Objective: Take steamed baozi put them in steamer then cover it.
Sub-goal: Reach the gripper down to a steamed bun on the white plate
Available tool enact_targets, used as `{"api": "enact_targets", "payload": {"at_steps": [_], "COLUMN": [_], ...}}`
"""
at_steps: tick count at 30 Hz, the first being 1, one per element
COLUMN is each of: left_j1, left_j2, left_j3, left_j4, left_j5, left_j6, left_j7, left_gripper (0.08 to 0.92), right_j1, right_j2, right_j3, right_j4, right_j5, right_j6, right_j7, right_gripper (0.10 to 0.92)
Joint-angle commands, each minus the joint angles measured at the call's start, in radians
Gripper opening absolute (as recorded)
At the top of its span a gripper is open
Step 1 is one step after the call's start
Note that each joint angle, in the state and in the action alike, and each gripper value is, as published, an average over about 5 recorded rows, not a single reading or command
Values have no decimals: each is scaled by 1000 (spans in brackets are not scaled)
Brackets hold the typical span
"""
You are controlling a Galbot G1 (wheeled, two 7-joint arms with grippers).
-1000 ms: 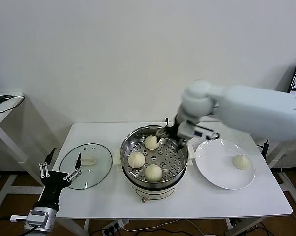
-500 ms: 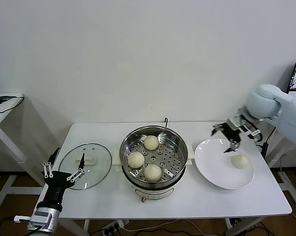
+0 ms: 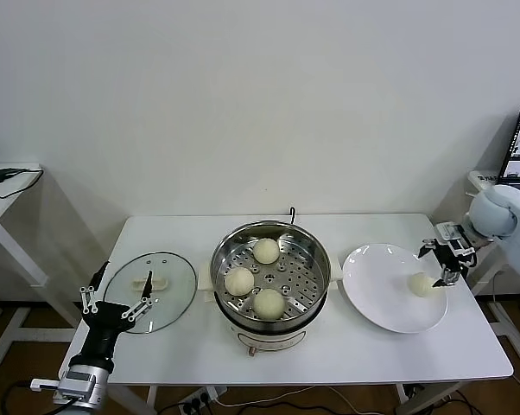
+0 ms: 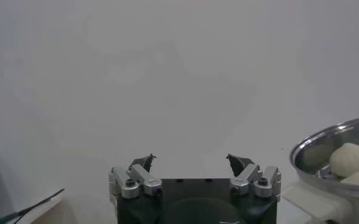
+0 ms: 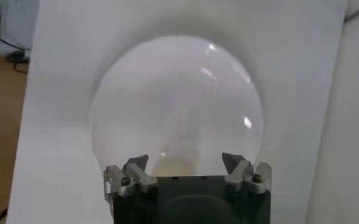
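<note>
Three steamed baozi (image 3: 254, 278) sit in the steamer (image 3: 270, 270). Right of the steamer, the right gripper (image 3: 445, 262), jaws wide, hovers over the fourth bun (image 3: 421, 284) on the plate (image 3: 383, 298), apparently lined up to grasp. Left of the steamer, the left gripper (image 3: 116, 296) waits spread by the cover (image 3: 150, 291).

The head view looks forward and down from above onto the whole white surface (image 3: 329, 354), taking in the steamer (image 3: 270, 270), the cover (image 3: 150, 279) and the white plate (image 3: 390, 290) at once. The left wrist view sits low behind the left end effector (image 4: 191, 163), facing a pale wall, and shares the steamer's (image 4: 334, 159) rim with the head view. The right wrist view hangs close over the plate (image 5: 176, 100), behind the right end effector (image 5: 185, 163), facing down.
</note>
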Motion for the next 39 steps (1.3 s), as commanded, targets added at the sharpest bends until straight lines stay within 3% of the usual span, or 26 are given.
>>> {"api": "enact_targets", "payload": {"at_steps": [1, 39], "left_j1": [0, -9], "left_j2": [1, 1], "left_j3": [14, 10], "left_j4": [-4, 21], "left_j5": [5, 11], "left_j6": [2, -1], "left_j7": [-7, -8], "left_gripper": [823, 823], "right_j1": [-165, -181], "right_j2": [73, 225], "right_j3": [211, 294], "right_j4": [-162, -286], "right_j5": [-165, -300], "right_j6": [49, 107], "right_j7": [29, 80], "right_gripper": [823, 823]}}
